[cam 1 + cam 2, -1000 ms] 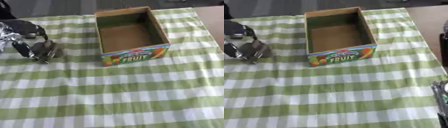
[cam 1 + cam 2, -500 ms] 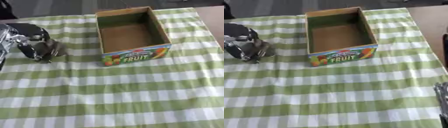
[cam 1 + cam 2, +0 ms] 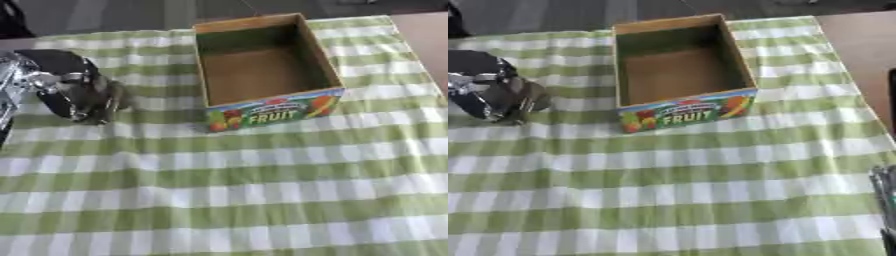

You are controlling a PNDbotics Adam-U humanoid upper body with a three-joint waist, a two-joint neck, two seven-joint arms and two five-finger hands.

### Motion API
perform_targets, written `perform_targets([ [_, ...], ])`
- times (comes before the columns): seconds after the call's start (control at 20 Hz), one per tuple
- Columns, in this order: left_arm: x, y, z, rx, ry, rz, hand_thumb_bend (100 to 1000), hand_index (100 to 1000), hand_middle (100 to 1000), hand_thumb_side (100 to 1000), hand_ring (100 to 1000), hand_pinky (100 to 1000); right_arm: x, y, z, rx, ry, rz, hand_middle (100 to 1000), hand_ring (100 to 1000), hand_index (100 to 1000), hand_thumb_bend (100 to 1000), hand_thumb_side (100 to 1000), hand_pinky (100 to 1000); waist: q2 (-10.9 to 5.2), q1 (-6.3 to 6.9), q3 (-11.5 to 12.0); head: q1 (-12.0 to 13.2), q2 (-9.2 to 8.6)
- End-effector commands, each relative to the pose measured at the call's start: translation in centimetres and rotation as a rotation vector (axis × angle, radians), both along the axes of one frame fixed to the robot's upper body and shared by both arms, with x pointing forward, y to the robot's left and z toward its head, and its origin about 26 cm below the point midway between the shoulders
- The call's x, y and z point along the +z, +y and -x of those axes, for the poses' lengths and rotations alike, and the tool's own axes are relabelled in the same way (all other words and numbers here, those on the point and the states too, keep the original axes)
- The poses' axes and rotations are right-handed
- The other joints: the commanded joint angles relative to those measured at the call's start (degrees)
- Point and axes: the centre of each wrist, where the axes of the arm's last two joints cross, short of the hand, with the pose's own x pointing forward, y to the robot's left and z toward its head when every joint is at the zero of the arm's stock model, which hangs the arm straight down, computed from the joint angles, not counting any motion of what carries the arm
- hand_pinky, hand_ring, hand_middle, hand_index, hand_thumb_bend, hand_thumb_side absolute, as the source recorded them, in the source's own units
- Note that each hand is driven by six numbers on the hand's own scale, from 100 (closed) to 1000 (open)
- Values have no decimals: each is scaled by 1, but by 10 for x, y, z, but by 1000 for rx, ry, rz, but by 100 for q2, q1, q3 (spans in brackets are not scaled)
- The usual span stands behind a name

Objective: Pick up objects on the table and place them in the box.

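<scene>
Hovering left of the empty fruit box (image 3: 262,75) on the checked surface (image 3: 262,190), the left hand (image 3: 74,92) curls its fingers; whether it grips anything is unclear

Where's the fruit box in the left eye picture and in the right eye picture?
Left eye view: the fruit box sits upper centre, a little right of the middle, open top up, its "FRUIT" side facing the camera.
Right eye view: the same box sits upper centre, nearer the middle.
Shared landmark: the robot's left hand shows left of the box in both views, over the green checked cloth.
</scene>
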Motion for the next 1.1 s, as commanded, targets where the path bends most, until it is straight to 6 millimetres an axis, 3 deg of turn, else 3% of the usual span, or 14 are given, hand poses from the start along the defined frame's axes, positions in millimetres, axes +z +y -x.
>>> perform_targets([
  [0.05,14,4,3,5,-55,9,100,644,604,219,579,648,8,-1,3,5,-28,6,678,624,788,100,662,806,-153,-7,11,9,-34],
  [0.6,27,4,5,18,-43,44,100,643,603,301,567,629,6,-1,3,3,-23,7,679,628,789,100,661,808,-272,15,78,-39,45],
  [1.1,47,-2,10,14,-92,105,100,603,572,323,540,618,6,-1,3,1,-22,7,679,630,790,100,662,808,-351,37,116,-106,101],
])
